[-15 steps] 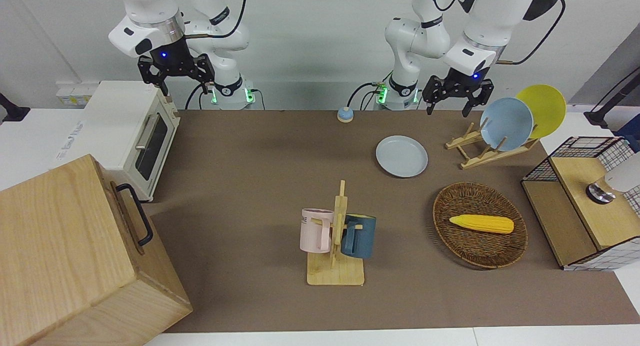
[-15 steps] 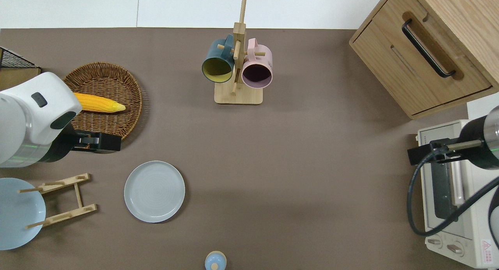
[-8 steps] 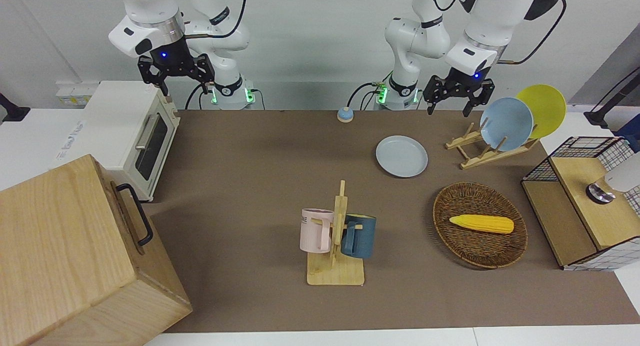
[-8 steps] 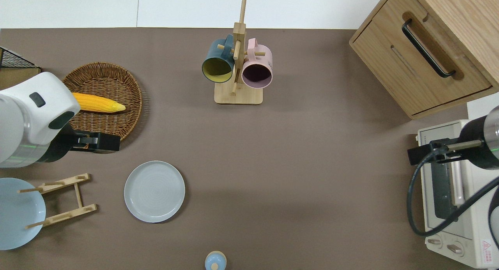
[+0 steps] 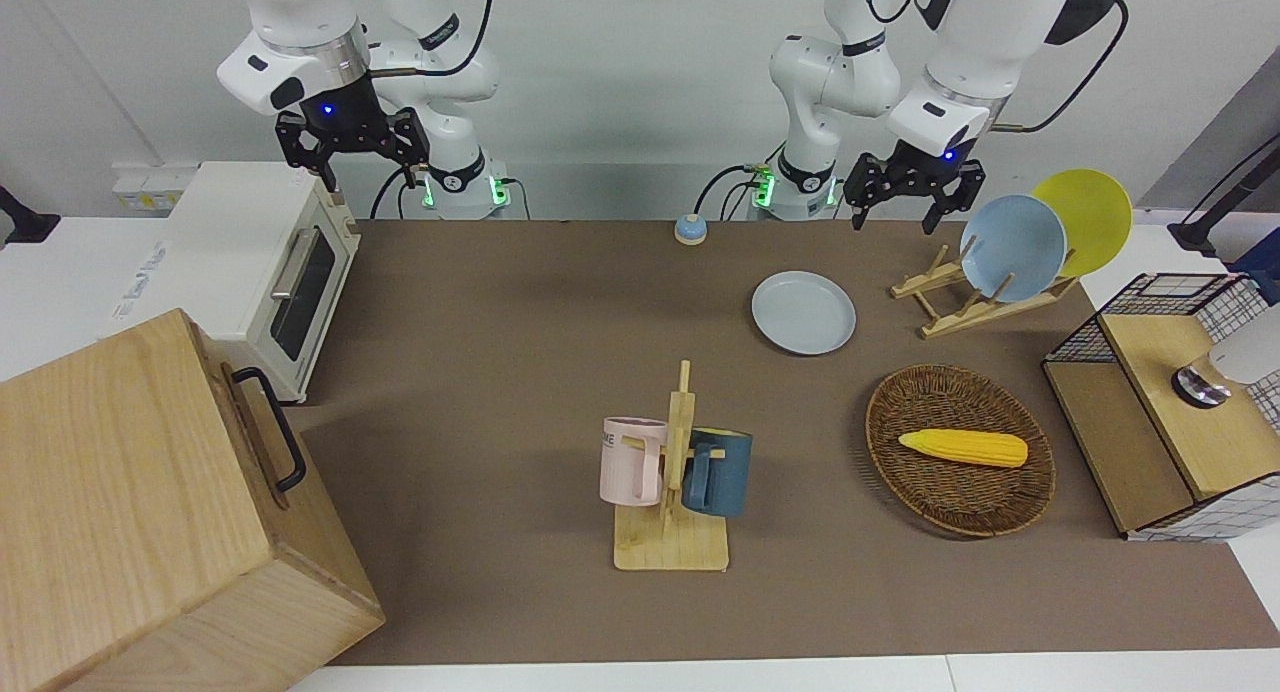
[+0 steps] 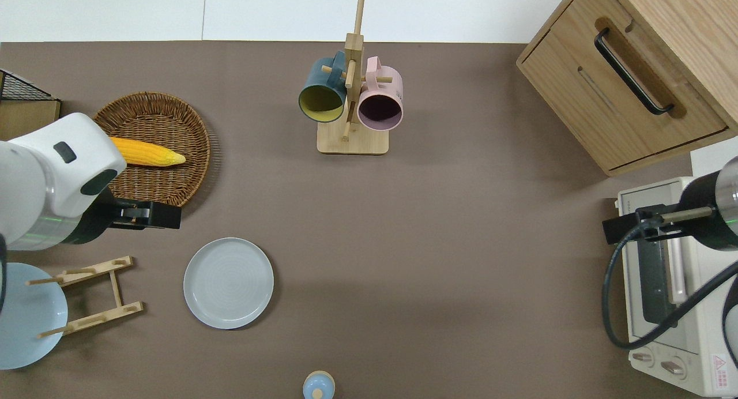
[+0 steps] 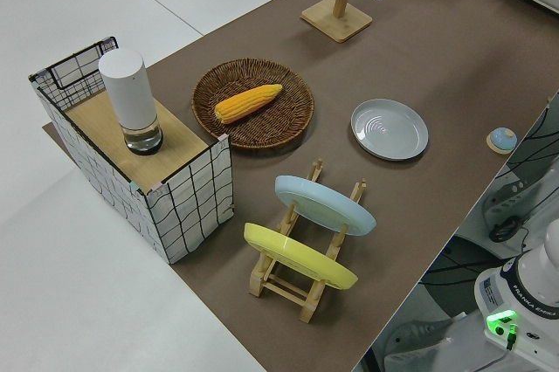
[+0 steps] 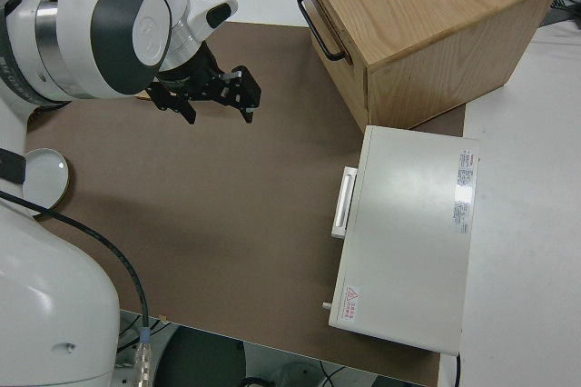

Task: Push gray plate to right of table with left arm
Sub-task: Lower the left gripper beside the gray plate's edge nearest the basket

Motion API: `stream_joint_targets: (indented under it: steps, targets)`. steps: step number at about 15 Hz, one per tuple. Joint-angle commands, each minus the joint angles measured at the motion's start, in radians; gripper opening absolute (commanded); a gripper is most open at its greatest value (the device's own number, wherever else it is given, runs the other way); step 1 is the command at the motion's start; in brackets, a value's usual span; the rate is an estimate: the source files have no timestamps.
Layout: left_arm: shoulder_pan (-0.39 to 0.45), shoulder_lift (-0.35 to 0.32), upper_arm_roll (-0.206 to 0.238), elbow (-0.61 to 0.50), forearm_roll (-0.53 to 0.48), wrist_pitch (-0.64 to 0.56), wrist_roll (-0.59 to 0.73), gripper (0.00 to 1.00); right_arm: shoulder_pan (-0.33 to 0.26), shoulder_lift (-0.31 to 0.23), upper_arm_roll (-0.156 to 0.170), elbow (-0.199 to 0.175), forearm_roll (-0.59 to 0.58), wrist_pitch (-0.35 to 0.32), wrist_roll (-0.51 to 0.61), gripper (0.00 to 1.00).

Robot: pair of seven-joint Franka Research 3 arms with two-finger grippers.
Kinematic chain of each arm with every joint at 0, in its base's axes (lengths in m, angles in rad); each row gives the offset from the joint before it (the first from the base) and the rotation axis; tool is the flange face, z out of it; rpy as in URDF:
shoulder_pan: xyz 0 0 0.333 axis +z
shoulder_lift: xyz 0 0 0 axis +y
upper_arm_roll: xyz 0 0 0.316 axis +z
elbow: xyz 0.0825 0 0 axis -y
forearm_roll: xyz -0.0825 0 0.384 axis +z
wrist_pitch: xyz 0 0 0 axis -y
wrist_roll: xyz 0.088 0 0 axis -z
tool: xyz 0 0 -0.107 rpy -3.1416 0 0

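The gray plate [image 5: 803,312] lies flat on the table [image 5: 520,302], toward the left arm's end, with nothing touching it. Beside it, closer to that end, a wooden rack [image 5: 975,297] holds a blue plate [image 5: 1012,247] and a yellow plate [image 5: 1085,217] on edge. Farther from the robots sits a wicker basket [image 5: 960,462] with a corn cob [image 5: 963,447] in it.

The left gripper [image 5: 903,210] hangs in the air, fingers spread apart and holding nothing. From overhead it [image 6: 151,215] sits over bare table just at the basket's near rim — the plate is a little nearer to the robots than that spot, and clear of the fingers.

The right gripper [image 5: 348,167] is parked, its fingers apart too.

A mug stand [image 5: 672,512] with a pink mug [image 5: 630,460] and a dark blue mug [image 5: 718,472] stands mid-table, well apart from the plate.
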Motion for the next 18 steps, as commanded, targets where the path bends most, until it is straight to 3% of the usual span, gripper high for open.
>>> stream_joint_targets:
  steps: [1,6,11,18]
  targets:
    - [-0.004,-0.017,-0.002,-0.159,0.000,0.061,-0.029,1.00,-0.001,-0.010,0.000,-0.004,0.002,-0.006,-0.008,0.996]
    - [0.012,-0.017,0.002,-0.316,-0.017,0.210,-0.023,1.00,-0.001,-0.010,0.000,-0.004,0.002,-0.006,-0.008,0.996]
    - [0.133,-0.011,0.001,-0.509,-0.029,0.434,0.081,0.99,-0.001,-0.010,0.000,-0.004,0.000,-0.006,-0.008,0.996]
    - [0.158,0.084,-0.001,-0.620,-0.037,0.635,0.161,0.99,-0.001,-0.010,0.000,-0.004,0.002,-0.006,-0.008,0.996]
